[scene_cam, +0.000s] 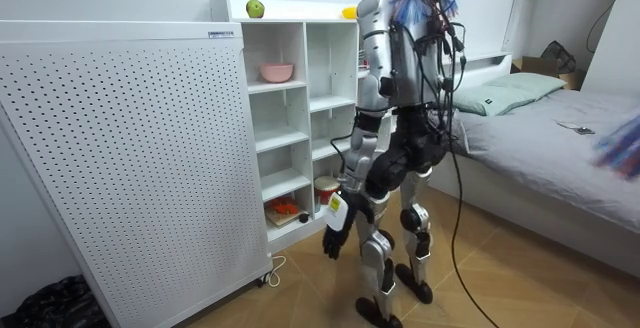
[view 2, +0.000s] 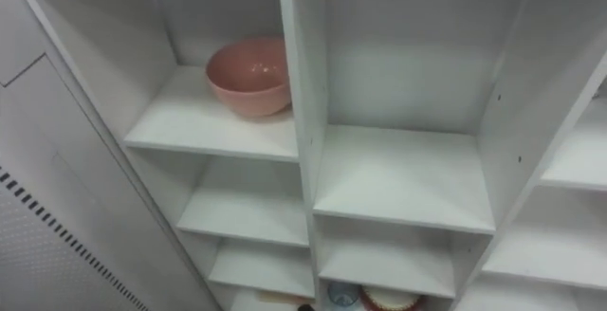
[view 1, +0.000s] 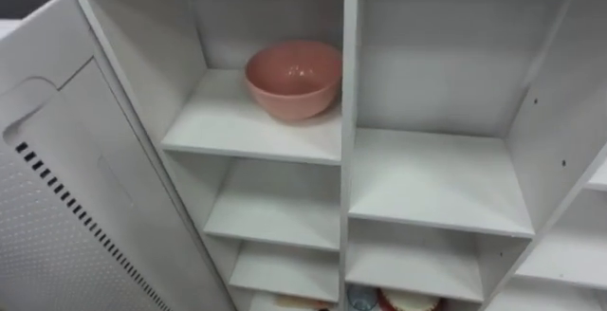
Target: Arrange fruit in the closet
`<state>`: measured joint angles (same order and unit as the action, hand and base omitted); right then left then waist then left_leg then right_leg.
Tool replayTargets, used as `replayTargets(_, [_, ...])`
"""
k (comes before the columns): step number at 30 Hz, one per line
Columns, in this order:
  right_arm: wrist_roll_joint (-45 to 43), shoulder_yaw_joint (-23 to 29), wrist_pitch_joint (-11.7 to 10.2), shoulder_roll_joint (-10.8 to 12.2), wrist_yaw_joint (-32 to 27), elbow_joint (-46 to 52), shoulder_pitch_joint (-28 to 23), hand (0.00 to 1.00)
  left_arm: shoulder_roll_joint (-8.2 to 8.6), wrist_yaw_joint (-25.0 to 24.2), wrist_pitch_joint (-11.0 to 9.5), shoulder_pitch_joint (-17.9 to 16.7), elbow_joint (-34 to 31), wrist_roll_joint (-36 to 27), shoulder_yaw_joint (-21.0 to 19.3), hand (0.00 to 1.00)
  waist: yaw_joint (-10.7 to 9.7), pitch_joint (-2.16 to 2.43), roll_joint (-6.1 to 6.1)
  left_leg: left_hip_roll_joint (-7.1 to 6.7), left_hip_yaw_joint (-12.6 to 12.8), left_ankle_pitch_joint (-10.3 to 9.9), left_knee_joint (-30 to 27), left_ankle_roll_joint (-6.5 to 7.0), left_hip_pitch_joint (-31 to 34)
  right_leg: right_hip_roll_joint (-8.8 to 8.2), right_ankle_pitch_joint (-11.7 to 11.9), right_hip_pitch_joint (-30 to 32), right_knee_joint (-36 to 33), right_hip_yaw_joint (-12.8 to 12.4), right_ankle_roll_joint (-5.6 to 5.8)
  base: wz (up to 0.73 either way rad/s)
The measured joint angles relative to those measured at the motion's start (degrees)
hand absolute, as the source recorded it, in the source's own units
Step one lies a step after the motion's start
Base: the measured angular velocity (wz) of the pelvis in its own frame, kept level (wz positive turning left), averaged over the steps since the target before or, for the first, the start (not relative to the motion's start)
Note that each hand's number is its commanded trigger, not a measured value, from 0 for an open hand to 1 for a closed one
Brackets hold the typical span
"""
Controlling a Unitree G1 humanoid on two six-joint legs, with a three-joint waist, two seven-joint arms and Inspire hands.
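A green apple (scene_cam: 255,9) and a yellow fruit (scene_cam: 348,12) lie on top of the white closet (scene_cam: 306,30). A pink bowl (view 1: 293,78) stands on the upper left shelf (view 1: 228,121), with nothing inside that I can see. I stand close in front of the closet, facing its open compartments. My left hand (scene_cam: 335,233) hangs at my side below hip height, fingers relaxed and holding nothing.
A large white perforated panel (scene_cam: 130,158) stands at the closet's left. The upper right shelf (view 1: 432,183) is bare. Orange items (scene_cam: 283,208) and a red-rimmed container (view 1: 408,301) sit on the lowest shelves. A bed (scene_cam: 560,138) lies to my right.
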<state>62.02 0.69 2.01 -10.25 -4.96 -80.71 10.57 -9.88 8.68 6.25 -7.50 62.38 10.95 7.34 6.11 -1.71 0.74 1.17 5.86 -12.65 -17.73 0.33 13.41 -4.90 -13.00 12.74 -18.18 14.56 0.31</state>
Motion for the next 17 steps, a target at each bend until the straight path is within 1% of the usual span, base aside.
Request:
replayTargets(2, [-8.98,-1.14,0.54,0.78,0.55,0.17,-3.47,0.00,0.11,1.16,-0.06,-1.19,-0.31,2.38,-2.97,0.00,-1.55,0.87,-1.19,-0.05,0.02,0.01,1.97,-0.02,-3.65,0.44,0.23,-3.77,2.18,-0.01,0.35,-0.03])
replayTargets(3, [-12.02,-1.91,0.54,0.90,0.58,0.36,-5.07,0.00,0.08,1.86,-0.06,-1.49,-0.35,2.42,-3.90,0.00,-1.65,1.31,-1.82,-0.02,0.07,0.01,2.89,-0.02,-5.52,0.69,0.43,-5.59,3.33,-0.15,0.43,-0.07])
replayTargets(4, [-13.92,-2.15,0.55,0.93,0.56,0.36,-5.58,0.00,0.09,2.06,-0.07,-1.60,-0.37,2.51,-4.17,0.00,-1.75,1.44,-2.06,0.02,0.07,0.01,3.34,-0.02,-6.45,0.84,0.64,-6.57,3.93,-0.20,0.45,-0.13])
replayTargets(5, [-17.50,-3.06,0.54,0.89,0.57,0.39,-6.51,0.00,0.18,2.09,-0.15,-1.71,-0.37,2.53,-4.69,0.00,-2.25,1.57,-2.34,0.09,0.05,0.01,4.33,-0.03,-8.55,1.17,1.16,-8.91,5.48,-0.13,0.52,-0.06])
replayTargets(6, [-20.56,-3.37,0.53,0.91,0.57,0.35,-7.44,0.00,0.34,2.09,-0.30,-1.99,-0.41,2.49,-5.42,0.00,-2.92,1.63,-2.59,0.08,0.05,0.01,5.30,-0.03,-10.53,1.40,1.43,-11.08,6.90,-0.19,0.75,-0.05])
replayTargets(7, [-22.40,-3.35,0.54,0.93,0.62,0.34,-8.04,0.00,0.46,2.10,-0.40,-2.06,-0.43,2.50,-5.96,0.00,-3.14,1.53,-2.81,0.05,0.04,0.01,5.66,-0.03,-11.58,1.47,1.49,-12.09,7.42,-0.28,0.81,-0.07])
replayTargets(8, [-25.86,-3.30,0.54,1.12,0.74,0.40,-9.00,0.00,0.73,2.20,-0.48,-2.10,-0.43,2.50,-7.46,0.00,-3.32,1.37,-3.11,0.01,0.04,0.01,6.35,-0.03,-13.44,1.57,1.52,-13.82,8.04,-0.43,0.86,-0.09])
replayTargets(9, [-27.18,-3.30,0.54,1.26,0.76,0.52,-9.48,0.00,0.80,2.24,-0.48,-2.15,-0.37,2.54,-8.07,0.00,-3.42,1.34,-3.11,-0.01,0.07,0.01,6.60,-0.03,-14.12,1.63,1.62,-14.55,8.50,-0.38,0.98,-0.10])
replayTargets(10, [-29.78,-3.33,0.54,1.47,0.87,0.76,-10.29,0.00,0.90,2.46,-0.55,-2.35,-0.27,2.76,-9.03,0.00,-3.53,1.39,-3.42,-0.03,0.07,0.01,7.01,-0.03,-15.30,1.69,1.63,-15.61,8.80,-0.34,0.99,-0.07])
replayTargets(12, [-34.35,-3.37,0.53,1.54,0.94,0.97,-11.45,0.00,1.09,2.69,-0.51,-2.47,0.42,2.97,-9.54,0.00,-4.09,1.40,-3.41,-0.04,0.10,0.01,7.35,-0.04,-16.32,1.70,1.63,-16.49,8.80,-0.59,0.99,-0.03])
replayTargets(14, [-39.63,-3.36,0.55,1.59,0.82,2.39,-13.14,0.00,1.47,3.07,-0.27,-3.51,0.41,3.95,-9.54,0.00,-4.27,1.43,-3.27,-0.07,0.20,0.00,7.85,-0.04,-17.21,1.80,1.65,-16.89,9.02,-2.14,1.01,-0.09])
replayTargets(15, [-40.79,-3.39,0.54,1.65,0.77,2.92,-13.45,0.00,1.51,3.05,-0.11,-3.71,0.44,4.55,-9.55,0.00,-4.25,1.43,-3.26,-0.08,0.20,0.00,7.94,-0.04,-17.26,1.84,1.68,-16.89,9.23,-2.46,1.04,-0.19])
replayTargets(17, [-44.60,-3.37,0.52,1.72,0.73,3.39,-13.96,0.00,1.71,3.02,0.91,-4.36,0.42,6.39,-9.78,0.00,-4.26,1.32,-3.05,-0.11,0.19,0.00,8.20,-0.04,-17.52,1.93,1.73,-16.82,9.57,-3.40,1.07,-0.18])
